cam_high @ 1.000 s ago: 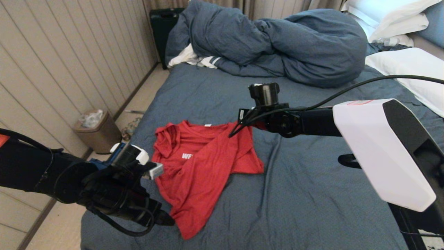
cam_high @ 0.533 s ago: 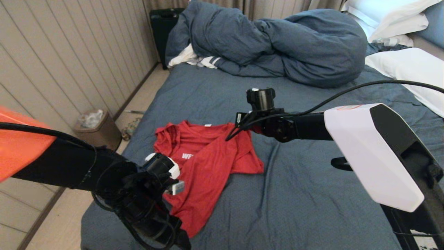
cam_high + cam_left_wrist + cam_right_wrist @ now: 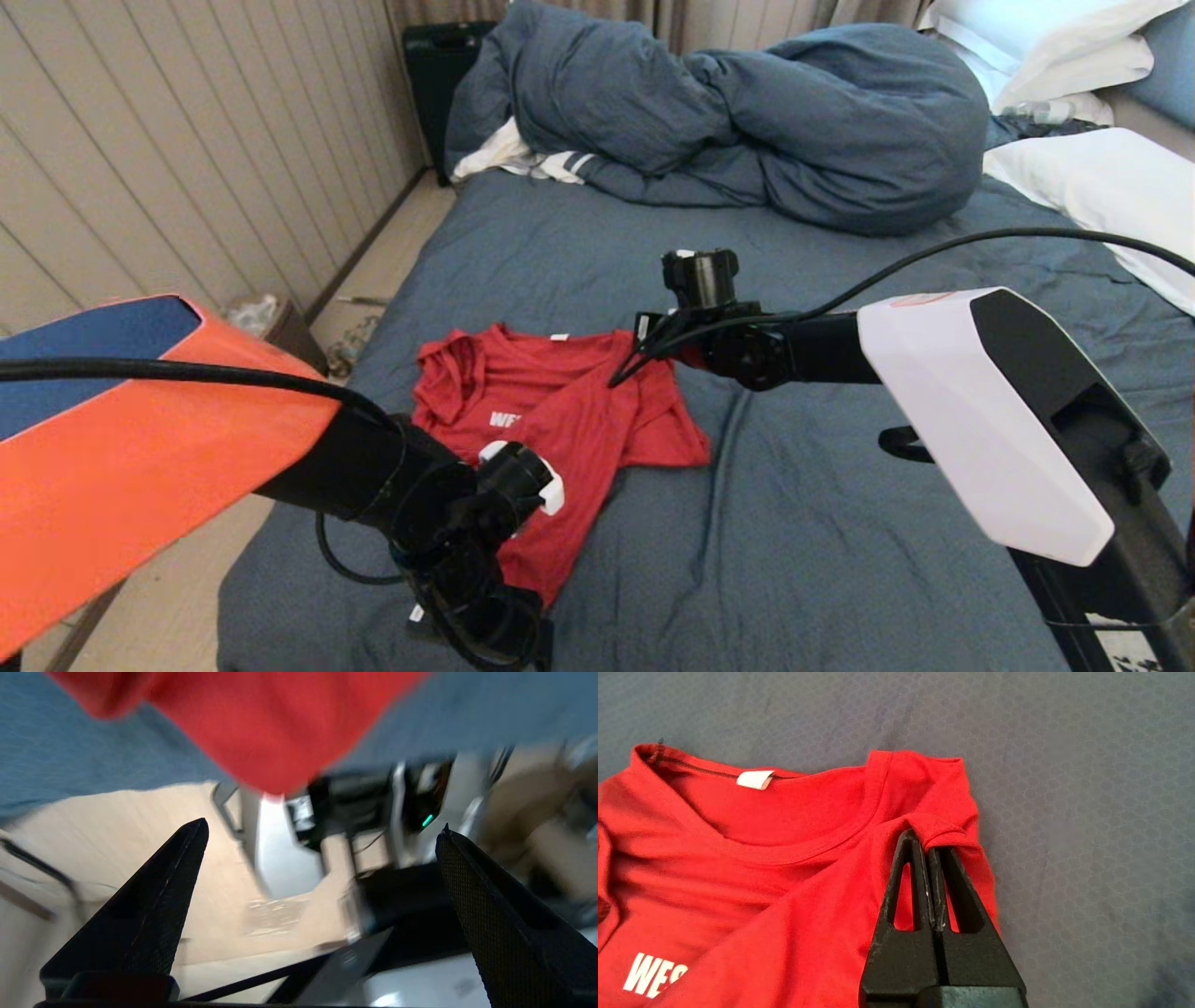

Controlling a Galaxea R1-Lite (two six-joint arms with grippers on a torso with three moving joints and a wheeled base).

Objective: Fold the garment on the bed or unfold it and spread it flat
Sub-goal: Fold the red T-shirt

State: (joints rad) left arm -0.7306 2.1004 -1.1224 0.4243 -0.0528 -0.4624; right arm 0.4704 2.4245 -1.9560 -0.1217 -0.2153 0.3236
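The red T-shirt (image 3: 579, 429) lies crumpled on the bed (image 3: 840, 523), its right side folded diagonally across the white "WE" print, white neck tag (image 3: 755, 779) at the far edge. My right gripper (image 3: 926, 842) is shut on a small fold of red cloth at the shoulder beside the collar; in the head view this right gripper (image 3: 616, 378) hangs over the shirt's far right corner. My left gripper (image 3: 322, 828) stands open with nothing between its fingers, just beyond the shirt's near hem (image 3: 275, 723). From the head, the left gripper (image 3: 499, 630) covers that hem at the bed's near edge.
A bunched blue-grey duvet (image 3: 747, 121) lies at the far end, with a white striped cloth (image 3: 523, 161) beside it and white pillows (image 3: 1111, 177) to the right. A bin (image 3: 257, 313) and a black case (image 3: 439, 56) stand along the left wall.
My left arm has swung right and down, from beside the shirt's left edge to its near hem, now covering the lower tip. The right gripper has sunk slightly, still holding.
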